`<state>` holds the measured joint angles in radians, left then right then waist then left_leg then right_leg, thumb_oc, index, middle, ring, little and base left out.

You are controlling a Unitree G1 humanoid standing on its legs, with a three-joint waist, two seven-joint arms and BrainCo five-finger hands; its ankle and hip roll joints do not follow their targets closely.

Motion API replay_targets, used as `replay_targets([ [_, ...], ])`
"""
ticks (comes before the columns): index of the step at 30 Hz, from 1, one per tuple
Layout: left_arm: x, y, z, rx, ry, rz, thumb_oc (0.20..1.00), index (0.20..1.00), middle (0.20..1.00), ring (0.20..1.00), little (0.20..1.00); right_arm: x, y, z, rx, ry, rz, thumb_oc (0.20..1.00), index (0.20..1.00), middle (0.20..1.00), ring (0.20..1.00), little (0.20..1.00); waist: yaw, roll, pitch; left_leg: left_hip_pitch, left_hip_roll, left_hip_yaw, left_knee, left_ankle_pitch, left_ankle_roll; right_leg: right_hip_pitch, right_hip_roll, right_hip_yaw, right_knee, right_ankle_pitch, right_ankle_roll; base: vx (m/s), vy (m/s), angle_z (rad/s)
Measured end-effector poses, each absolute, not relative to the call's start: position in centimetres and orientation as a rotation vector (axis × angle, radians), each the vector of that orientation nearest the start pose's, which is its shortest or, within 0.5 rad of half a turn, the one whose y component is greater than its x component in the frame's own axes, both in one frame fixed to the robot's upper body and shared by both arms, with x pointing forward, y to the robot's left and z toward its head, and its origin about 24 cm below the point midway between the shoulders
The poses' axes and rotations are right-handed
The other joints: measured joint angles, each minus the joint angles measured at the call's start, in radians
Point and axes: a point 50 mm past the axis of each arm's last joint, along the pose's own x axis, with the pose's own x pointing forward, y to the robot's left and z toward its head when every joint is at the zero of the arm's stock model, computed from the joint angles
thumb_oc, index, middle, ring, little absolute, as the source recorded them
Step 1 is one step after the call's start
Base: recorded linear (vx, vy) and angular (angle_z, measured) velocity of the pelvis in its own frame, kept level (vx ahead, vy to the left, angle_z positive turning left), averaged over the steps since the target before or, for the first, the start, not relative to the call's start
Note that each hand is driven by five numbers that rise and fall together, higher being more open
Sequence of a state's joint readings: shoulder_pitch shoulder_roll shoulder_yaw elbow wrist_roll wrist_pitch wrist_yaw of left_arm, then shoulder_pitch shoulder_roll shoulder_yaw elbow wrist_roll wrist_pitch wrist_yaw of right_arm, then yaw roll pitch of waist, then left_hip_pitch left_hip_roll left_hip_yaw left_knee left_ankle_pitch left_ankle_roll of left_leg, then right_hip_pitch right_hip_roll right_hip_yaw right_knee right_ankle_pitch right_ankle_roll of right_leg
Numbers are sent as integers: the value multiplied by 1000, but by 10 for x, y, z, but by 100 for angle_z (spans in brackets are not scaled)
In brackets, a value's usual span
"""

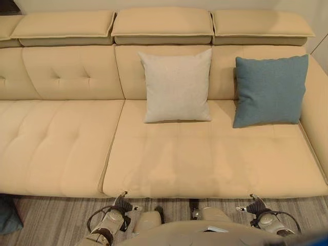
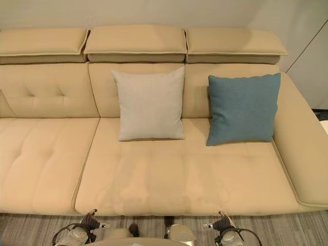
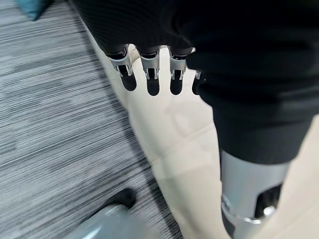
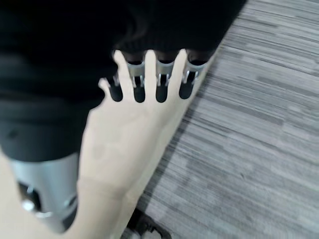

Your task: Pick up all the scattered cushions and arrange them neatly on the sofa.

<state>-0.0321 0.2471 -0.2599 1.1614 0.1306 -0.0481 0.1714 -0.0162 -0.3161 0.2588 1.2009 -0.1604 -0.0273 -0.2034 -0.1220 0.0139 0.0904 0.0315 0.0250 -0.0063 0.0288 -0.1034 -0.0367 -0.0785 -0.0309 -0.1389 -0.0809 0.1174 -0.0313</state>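
Nearest the robot, both arms hang low at the front edge of the sofa (image 1: 56, 169), above the grey striped floor (image 3: 55, 129). The left hand (image 3: 149, 74) shows in its wrist view with its fingers straight and relaxed, pointing down past the sofa's front edge, and nothing lies between them. The right hand (image 4: 149, 82) looks the same in its own wrist view: fingers loose and spread, holding nothing.

At the far left of the floor, just in front of the sofa's near edge, a dark blue-grey shape (image 1: 7, 215) pokes into view. It may be a cushion not yet picked up, though too little of it shows to be sure. A teal corner at the edge of the left wrist view could be the same thing.

Farther back, the wide seat is bare across its near part. Against the backrest stand two cushions, well apart: a cream cushion (image 1: 177, 86) around the middle, upright and leaning on the back, and a blue cushion (image 1: 270, 90) to its right, near the right armrest, also upright with a slight tilt.

The task looks largely done: two cushions are placed neatly, both hands are free, and at most the shape on the floor at the left remains to be fetched.
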Motion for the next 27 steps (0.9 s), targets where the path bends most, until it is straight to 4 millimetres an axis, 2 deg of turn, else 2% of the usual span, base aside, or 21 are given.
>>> replay_targets([
  [1,127,223,-150,587,1033,-44,1000,1000,1000,1000,1000,107,-256,-150,-678,1121,-27,1000,1000,1000,1000,1000,3,-4,3,9,-13,8,-38,27,34,-22,-12,11,19,5,17,-193,200,5],
  [4,129,216,-152,596,1040,-69,1000,1000,1000,1000,1000,114,-250,-150,-672,1109,-20,1000,1000,1000,1000,1000,-4,-30,-1,33,-63,27,-92,57,63,-44,-56,32,27,13,68,-147,145,-12],
  [5,146,215,-147,618,1023,-68,1000,1000,1000,1000,1000,114,-245,-151,-672,1116,-6,1000,1000,1000,1000,1000,4,-44,-2,32,-83,27,-110,78,73,-64,-74,42,44,20,85,-167,119,-6],
  [6,154,213,-144,624,1000,-73,1000,1000,1000,1000,1000,114,-242,-152,-675,1117,8,1000,1000,1000,1000,1000,4,-52,-5,31,-91,29,-119,87,80,-73,-82,46,48,24,90,-182,99,-25],
  [7,162,211,-141,645,965,-83,1000,1000,1000,1000,1000,119,-231,-154,-690,1104,50,1000,1000,1000,1000,1000,4,-81,-7,30,-108,50,-118,97,94,-85,-92,75,53,48,118,-188,53,-54],
  [9,171,210,-137,653,934,-80,1000,1000,1000,1000,1000,125,-217,-155,-698,1084,99,1000,1000,1000,1000,1000,-3,-113,-8,26,-118,78,-114,100,109,-96,-102,99,58,65,177,-198,57,-43],
  [11,175,210,-135,657,926,-75,1000,1000,1000,1000,1000,114,-213,-160,-701,1126,122,1000,1000,1000,1000,1000,-3,-118,-4,12,-107,81,-119,109,141,-119,-95,104,119,18,202,-174,46,5],
  [12,176,210,-135,659,925,-72,1000,1000,1000,1000,1000,108,-214,-161,-705,1159,123,1000,1000,1000,1000,1000,5,-109,-2,4,-87,85,-121,123,141,-142,-72,126,214,-28,191,-130,8,7],
  [14,166,216,-139,667,971,-62,1000,1000,1000,1000,1000,106,-217,-162,-711,1179,119,1000,1000,1000,1000,1000,28,-91,1,-3,-49,82,-119,135,141,-145,-23,150,389,-148,195,-79,-34,-1],
  [16,152,219,-145,663,1029,-51,1000,1000,1000,1000,1000,110,-218,-161,-714,1170,117,1000,1000,1000,1000,1000,39,-87,1,-2,-41,77,-117,138,138,-74,-23,155,412,-225,198,-64,-81,2],
  [18,146,217,-148,652,1048,-47,1000,1000,1000,1000,1000,112,-217,-160,-714,1164,117,1000,1000,1000,1000,1000,66,-84,-4,-4,-34,79,-117,144,129,19,-24,165,353,-278,199,-81,-119,-1],
  [20,144,215,-149,646,1052,-51,1000,1000,1000,1000,1000,115,-216,-160,-712,1155,121,1000,1000,1000,1000,1000,88,-85,-23,-21,-30,86,-120,155,113,71,-33,161,262,-284,188,-23,-111,-18],
  [21,142,219,-149,653,1058,-43,1000,1000,1000,1000,1000,122,-214,-158,-710,1130,124,1000,1000,1000,1000,1000,92,-99,-31,-26,-42,89,-121,155,97,111,-39,161,162,-276,153,-35,-156,-23],
  [22,139,212,-151,638,1064,-56,1000,1000,1000,1000,1000,125,-216,-157,-715,1121,120,1000,1000,1000,1000,1000,79,-83,-46,-35,-26,86,-121,164,79,130,-26,159,108,-238,107,-60,-216,-10],
  [23,138,206,-152,625,1064,-66,1000,1000,1000,1000,1000,124,-216,-157,-719,1121,127,1000,1000,1000,1000,1000,74,-84,-58,-36,-12,85,-120,169,67,149,-7,158,69,-219,93,-154,-236,4],
  [25,132,202,-155,614,1077,-77,1000,1000,1000,1000,1000,105,-212,-163,-721,1165,170,1000,1000,1000,1000,1000,81,-98,-94,-64,17,72,-103,177,35,155,32,158,44,-201,70,-206,-212,14],
  [27,134,209,-153,622,1046,-64,1000,1000,1000,1000,1000,95,-211,-165,-709,1176,173,1000,1000,1000,1000,1000,77,-117,-94,-167,43,20,-22,186,-7,106,70,143,53,-202,65,-220,-123,59],
])
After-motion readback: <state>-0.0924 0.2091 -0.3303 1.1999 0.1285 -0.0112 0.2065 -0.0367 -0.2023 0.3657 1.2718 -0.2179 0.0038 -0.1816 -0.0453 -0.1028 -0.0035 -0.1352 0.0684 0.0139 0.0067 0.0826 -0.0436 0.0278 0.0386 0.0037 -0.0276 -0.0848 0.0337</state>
